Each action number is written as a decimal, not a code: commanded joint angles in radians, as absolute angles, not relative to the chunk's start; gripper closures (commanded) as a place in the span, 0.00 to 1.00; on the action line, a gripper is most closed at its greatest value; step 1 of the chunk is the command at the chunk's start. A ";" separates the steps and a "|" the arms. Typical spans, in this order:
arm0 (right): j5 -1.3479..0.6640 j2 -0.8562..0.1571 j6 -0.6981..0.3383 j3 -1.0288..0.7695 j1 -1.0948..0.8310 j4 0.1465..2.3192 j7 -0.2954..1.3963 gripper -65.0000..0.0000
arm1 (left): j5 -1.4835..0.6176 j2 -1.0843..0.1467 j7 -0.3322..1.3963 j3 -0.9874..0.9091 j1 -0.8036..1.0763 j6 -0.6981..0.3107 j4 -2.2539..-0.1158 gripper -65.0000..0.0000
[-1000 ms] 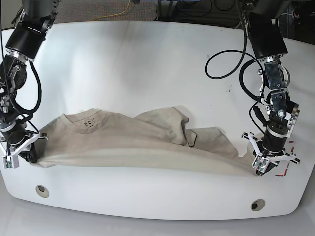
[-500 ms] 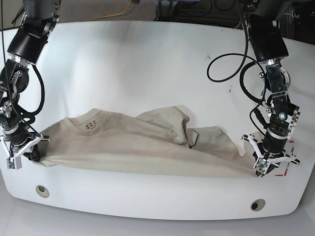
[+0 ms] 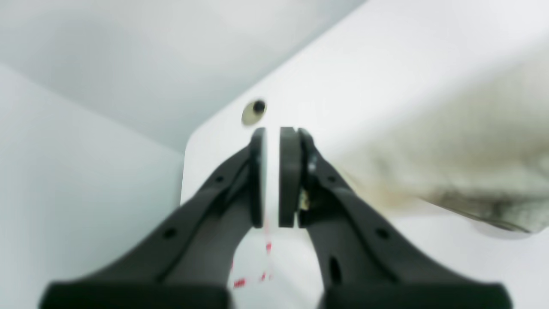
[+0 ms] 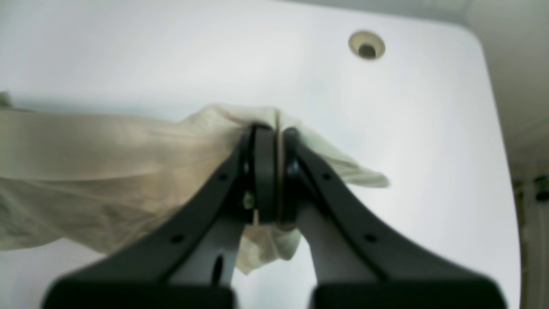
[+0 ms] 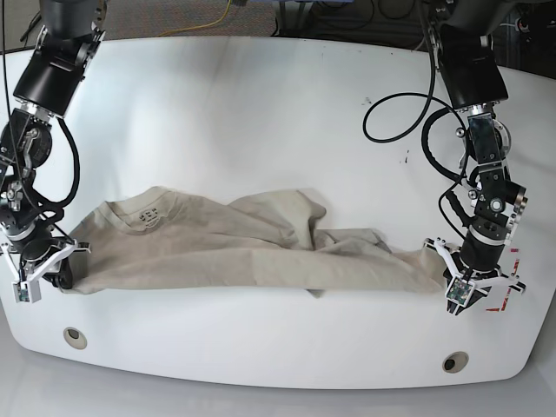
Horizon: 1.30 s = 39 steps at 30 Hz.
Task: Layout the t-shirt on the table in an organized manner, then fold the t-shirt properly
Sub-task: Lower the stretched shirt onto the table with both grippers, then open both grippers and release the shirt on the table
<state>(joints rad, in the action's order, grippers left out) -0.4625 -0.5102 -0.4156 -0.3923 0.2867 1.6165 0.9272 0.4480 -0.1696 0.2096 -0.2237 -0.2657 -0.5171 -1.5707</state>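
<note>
The t-shirt (image 5: 252, 252) lies stretched in a long band across the near half of the table (image 5: 261, 104), running from about 9 o'clock to 3 o'clock in the base view, collar toward the 9 o'clock end and a bunched fold near the middle

The right gripper (image 5: 54, 271) sits at the 9 o'clock end of the cloth. In the right wrist view its fingers (image 4: 263, 171) are pressed together with a fold of the t-shirt (image 4: 107, 171) pinched between them, fabric spilling out on both sides of the pads. A round grommet hole (image 4: 366, 45) shows in the table (image 4: 171, 51) at roughly 1 o'clock from the pinch

The left gripper (image 5: 460, 280) stands at the 3 o'clock end, just beside the shirt's edge. In the left wrist view its fingers (image 3: 289, 176) are drawn almost together, only a thin slit of white table (image 3: 386, 64) showing between the pads, and no cloth lies between them; the t-shirt (image 3: 463, 163) lies apart at 3 o'clock of the fingertips. Red tape marks (image 3: 253, 274) show below the pads, and another grommet hole (image 3: 254, 111) sits at 12 o'clock just beyond them
</note>
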 commanded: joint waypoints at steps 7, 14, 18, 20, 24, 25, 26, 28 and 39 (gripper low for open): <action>-0.473 -0.533 -0.407 -0.404 0.240 1.810 0.901 1.00 | 0.440 -0.179 0.182 -0.231 -0.286 -0.504 -1.675 1.00; -0.473 -0.529 -0.406 -0.403 0.180 1.876 0.901 1.00 | 0.440 -0.179 0.183 -0.231 -0.285 -0.504 -1.696 1.00; -0.472 -0.507 -0.406 -0.403 0.173 1.873 0.901 1.00 | 0.440 -0.179 0.185 -0.231 -0.257 -0.504 -1.698 1.00; -0.472 -0.506 -0.406 -0.403 0.173 1.871 0.901 1.00 | 0.440 -0.179 0.185 -0.229 -0.240 -0.504 -1.698 0.98; -0.472 -0.503 -0.404 -0.403 0.173 1.870 0.901 1.00 | 0.440 -0.177 0.183 -0.228 -0.222 -0.504 -1.698 0.90; -0.472 -0.503 -0.404 -0.403 0.173 1.870 0.901 1.00 | 0.440 -0.177 0.183 -0.228 -0.214 -0.504 -1.698 0.88; -0.472 -0.503 -0.404 -0.403 0.176 1.870 0.901 1.00 | 0.440 -0.177 0.182 -0.228 -0.209 -0.504 -1.698 0.87; -0.470 -0.506 -0.404 -0.403 0.180 1.860 0.901 1.00 | 0.440 -0.177 0.182 -0.228 -0.206 -0.504 -1.698 0.87; -0.470 -0.535 -0.404 -0.400 0.246 1.813 0.903 1.00 | 0.440 -0.177 0.182 -0.229 -0.205 -0.504 -1.728 0.87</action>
<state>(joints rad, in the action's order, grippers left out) -0.4644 -0.5041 -0.4088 -0.3950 0.2157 1.8122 0.9340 0.4477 -0.1696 0.2081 -0.2264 -0.1822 -0.5179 -1.6989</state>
